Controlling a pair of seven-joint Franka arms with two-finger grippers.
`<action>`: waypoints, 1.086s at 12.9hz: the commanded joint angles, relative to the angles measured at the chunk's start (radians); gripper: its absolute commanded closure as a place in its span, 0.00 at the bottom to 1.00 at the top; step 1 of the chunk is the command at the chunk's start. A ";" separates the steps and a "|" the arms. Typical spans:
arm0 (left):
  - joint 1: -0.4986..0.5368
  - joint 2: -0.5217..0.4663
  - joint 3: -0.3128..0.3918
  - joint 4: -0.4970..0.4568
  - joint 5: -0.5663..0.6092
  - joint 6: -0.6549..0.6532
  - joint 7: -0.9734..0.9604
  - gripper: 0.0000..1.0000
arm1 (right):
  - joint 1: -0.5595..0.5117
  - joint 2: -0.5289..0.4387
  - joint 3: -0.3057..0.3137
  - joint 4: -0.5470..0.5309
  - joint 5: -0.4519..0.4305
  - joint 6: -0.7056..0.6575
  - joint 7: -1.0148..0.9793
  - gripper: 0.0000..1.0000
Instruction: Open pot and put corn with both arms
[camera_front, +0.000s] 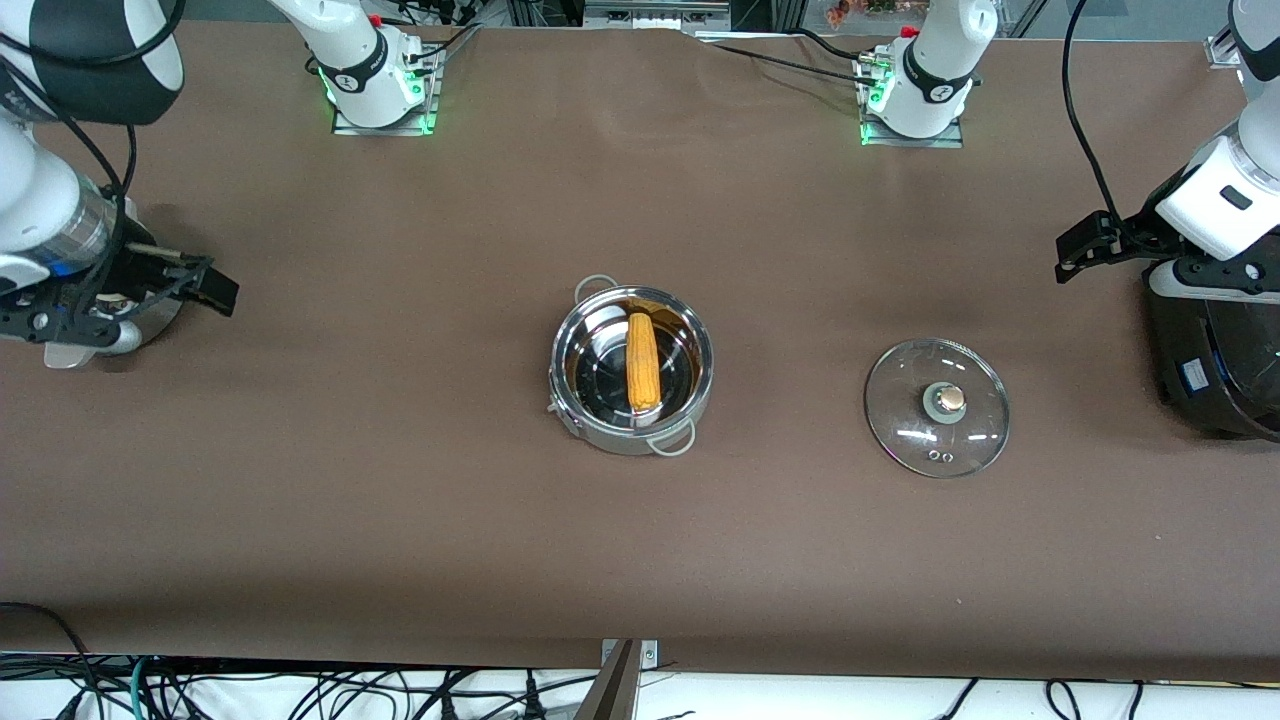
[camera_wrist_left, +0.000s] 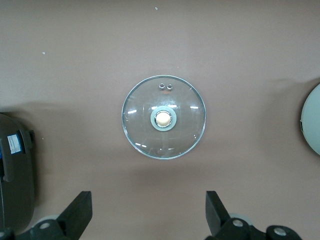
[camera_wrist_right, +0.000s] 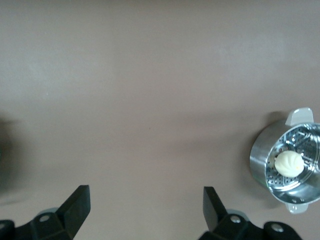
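The shiny steel pot stands uncovered at the middle of the table, with the yellow-orange corn lying inside it. Its clear glass lid with the cream-coloured knob lies flat on the table beside the pot, toward the left arm's end. My left gripper hangs open and empty in the air by that end of the table, with the lid in its wrist view. At the right arm's end my right gripper is also open and empty, over bare table.
A big black cooker stands at the left arm's end, below that arm's wrist. A perforated steel steamer basket holding a white bun sits at the right arm's end, mostly hidden under that arm in the front view.
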 joint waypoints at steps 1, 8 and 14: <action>-0.006 -0.018 0.001 -0.009 0.003 -0.006 -0.005 0.00 | -0.004 -0.045 -0.006 -0.060 0.018 0.019 -0.024 0.00; -0.006 -0.016 0.002 -0.008 0.003 -0.005 -0.003 0.00 | -0.005 -0.128 -0.200 -0.054 0.207 -0.079 -0.484 0.00; -0.001 -0.015 0.002 -0.008 0.002 -0.005 -0.005 0.00 | -0.002 -0.131 -0.192 -0.051 0.124 -0.130 -0.412 0.00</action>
